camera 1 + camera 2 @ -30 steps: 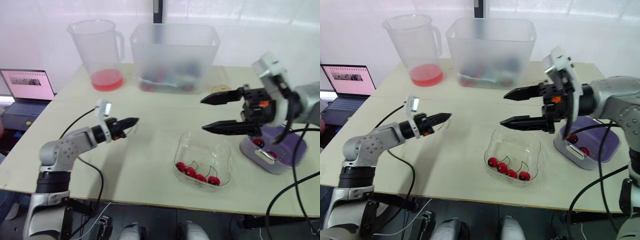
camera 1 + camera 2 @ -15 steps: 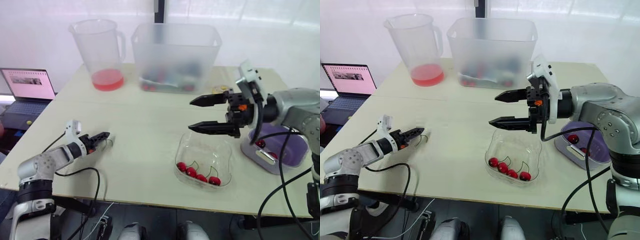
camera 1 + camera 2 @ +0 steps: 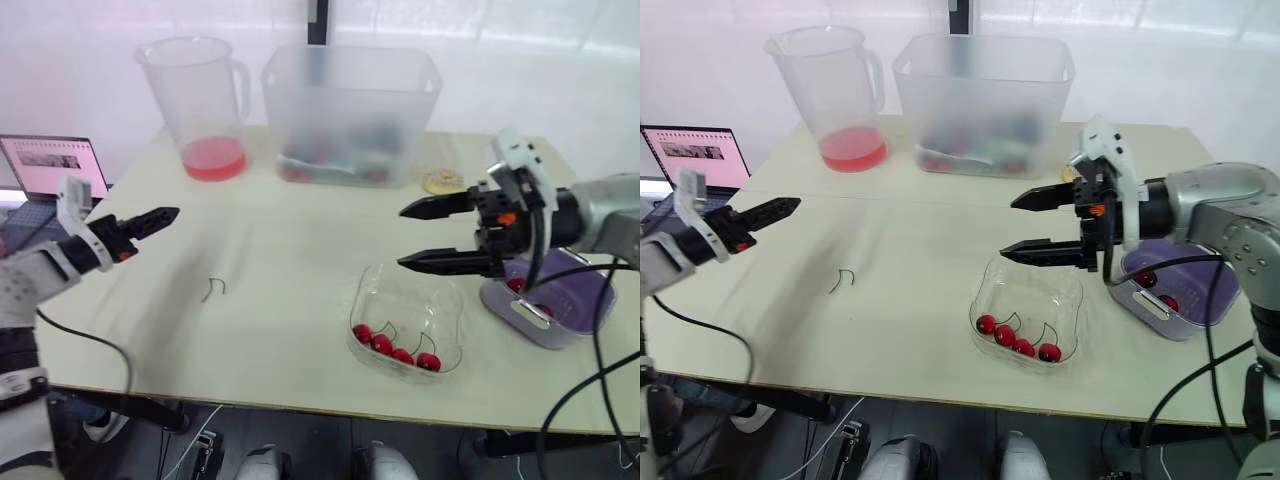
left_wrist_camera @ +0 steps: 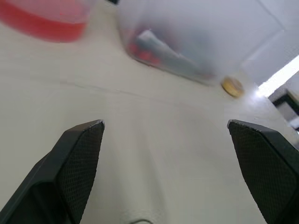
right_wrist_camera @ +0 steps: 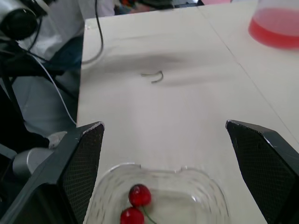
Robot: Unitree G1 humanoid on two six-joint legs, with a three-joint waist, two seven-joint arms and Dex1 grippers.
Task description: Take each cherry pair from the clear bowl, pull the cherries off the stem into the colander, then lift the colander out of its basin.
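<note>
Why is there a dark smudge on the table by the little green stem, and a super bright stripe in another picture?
Right wrist view: the smudge beside the stem on the table looks like a soft shadow, likely from something overhead. Left wrist view: the bright stripe is glare, strong light past the table's far side.

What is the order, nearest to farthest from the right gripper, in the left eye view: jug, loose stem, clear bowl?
1. clear bowl, just under the right gripper.
2. loose stem, lying farther to its left.
3. jug, at the far left back.
</note>
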